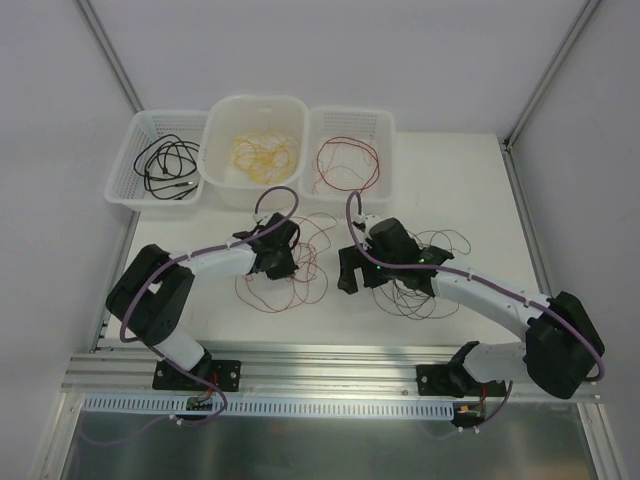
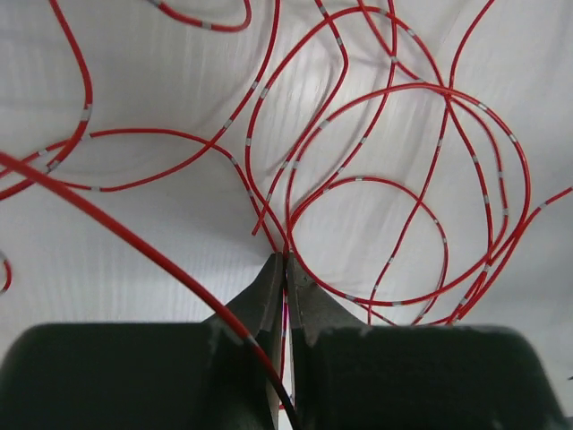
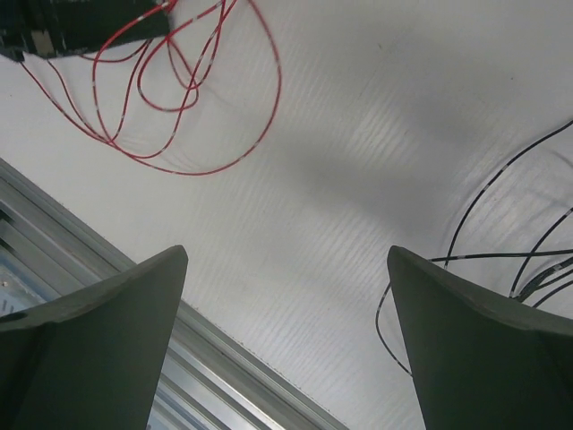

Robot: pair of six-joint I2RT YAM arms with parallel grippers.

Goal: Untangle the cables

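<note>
- Left basket (image 1: 120, 182), upper left of the overhead view: white, with coiled black cables (image 1: 165, 165) inside.
- Tub (image 1: 255, 99), just right of it: white, holding a heap of yellow cables (image 1: 265, 152).
- Right basket (image 1: 350, 112), touching the tub's right side: white, with a few red cables (image 1: 348, 163) looped in it.
- Left gripper (image 2: 285, 262), left of centre on the white table (image 1: 470, 190): its fingers are pressed together, pinching a strand of the loose red cables (image 1: 305, 275). In its wrist view, red loops fan out above the tips across the whole frame, crossing one another many times. One more red strand runs diagonally in front of the fingers.
- The loose red cables lie on the table between the two grippers and spread toward the lower left.
- Right gripper (image 3: 286, 269), right of centre: fingers spread wide, with table, a thin black cable loop and the metal rail showing between them.
- Loose black cables (image 1: 415, 300), around and under the right arm: thin loops lying on the table. In the right wrist view they show at the right edge, well apart from the red loops at upper left.
</note>
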